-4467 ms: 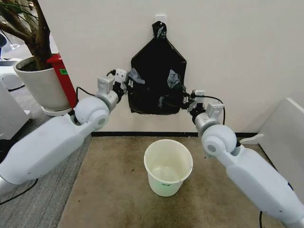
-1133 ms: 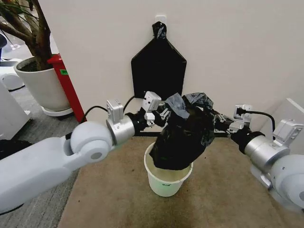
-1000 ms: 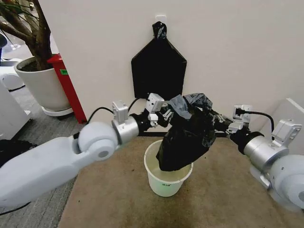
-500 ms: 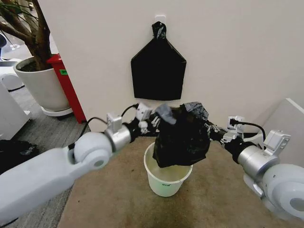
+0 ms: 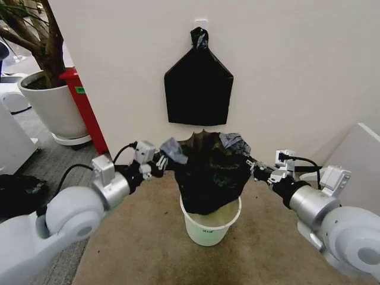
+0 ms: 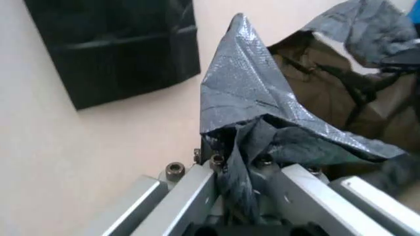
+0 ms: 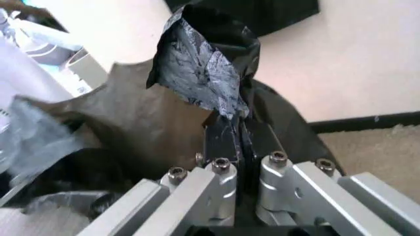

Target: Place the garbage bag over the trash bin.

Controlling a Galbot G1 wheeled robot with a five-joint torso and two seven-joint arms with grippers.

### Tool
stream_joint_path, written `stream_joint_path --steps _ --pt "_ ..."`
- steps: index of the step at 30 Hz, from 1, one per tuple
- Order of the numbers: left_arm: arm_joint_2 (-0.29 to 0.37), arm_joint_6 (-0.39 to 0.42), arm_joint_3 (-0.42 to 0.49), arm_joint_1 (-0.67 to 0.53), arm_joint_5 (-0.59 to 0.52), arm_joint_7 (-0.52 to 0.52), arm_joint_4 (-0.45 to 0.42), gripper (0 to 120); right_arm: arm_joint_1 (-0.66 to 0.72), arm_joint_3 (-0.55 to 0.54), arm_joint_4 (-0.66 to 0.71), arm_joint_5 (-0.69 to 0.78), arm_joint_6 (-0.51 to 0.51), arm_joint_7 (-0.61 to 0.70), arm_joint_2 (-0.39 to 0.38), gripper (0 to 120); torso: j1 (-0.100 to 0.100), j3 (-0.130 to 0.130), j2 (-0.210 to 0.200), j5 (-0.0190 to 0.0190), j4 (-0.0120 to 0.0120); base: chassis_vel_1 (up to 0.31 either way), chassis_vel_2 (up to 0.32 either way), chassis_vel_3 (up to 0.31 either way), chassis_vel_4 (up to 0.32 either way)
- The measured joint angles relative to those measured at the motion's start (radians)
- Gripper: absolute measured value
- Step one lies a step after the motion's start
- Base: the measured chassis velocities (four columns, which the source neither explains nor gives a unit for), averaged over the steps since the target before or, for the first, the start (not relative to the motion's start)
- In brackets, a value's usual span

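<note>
The garbage bag (image 5: 211, 172), thin glossy black plastic, hangs spread open above the trash bin (image 5: 208, 228), a small white bucket on the carpet, with its lower end still above the bin's mouth. My left gripper (image 5: 168, 159) is shut on the bag's left edge, and my right gripper (image 5: 254, 168) is shut on its right edge. Up close, the left gripper (image 6: 239, 172) pinches crinkled film (image 6: 262, 118), and the right gripper (image 7: 241, 142) clamps a fold of the bag (image 7: 203, 64).
A flat black bag bundle (image 5: 198, 89) hangs knotted on the wall behind. A large white plant pot (image 5: 52, 107) and a red box (image 5: 83, 107) stand at the far left. A grey panel (image 5: 359, 154) leans at the right.
Both grippers have come down and toward me with the bag, pulling its mouth wider apart. Its bottom still hangs above the bin.
</note>
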Motion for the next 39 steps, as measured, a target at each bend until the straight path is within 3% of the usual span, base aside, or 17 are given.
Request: stream_joint_path --steps 8,16,28,39 --pt "-0.053 0.007 0.063 -0.024 -0.004 -0.047 0.065 0 -0.026 -0.092 -0.008 -0.056 -0.007 -0.003 0.045 0 0.000 0.000 0.000 -0.0002 -0.0006 0.000 0.000 0.000 0.000" --pt "-0.066 0.013 0.058 0.102 0.008 -0.100 0.080 0 -0.095 -0.167 -0.045 -0.173 0.002 0.029 0.104 0 0.000 0.000 0.000 0.0000 -0.0003 0.000 0.000 0.000 0.000" --pt "-0.133 -0.029 0.064 0.294 0.079 -0.188 0.107 0 -0.177 -0.177 -0.009 -0.176 0.001 0.243 0.173 0 0.000 0.000 0.000 -0.0001 -0.0003 0.000 0.000 0.000 0.000" --pt "-0.163 -0.056 0.059 0.400 0.153 -0.186 0.121 0 -0.257 -0.189 -0.009 -0.120 -0.022 0.360 0.246 0 0.000 0.000 0.000 0.0000 -0.0003 0.000 0.000 0.000 0.000"
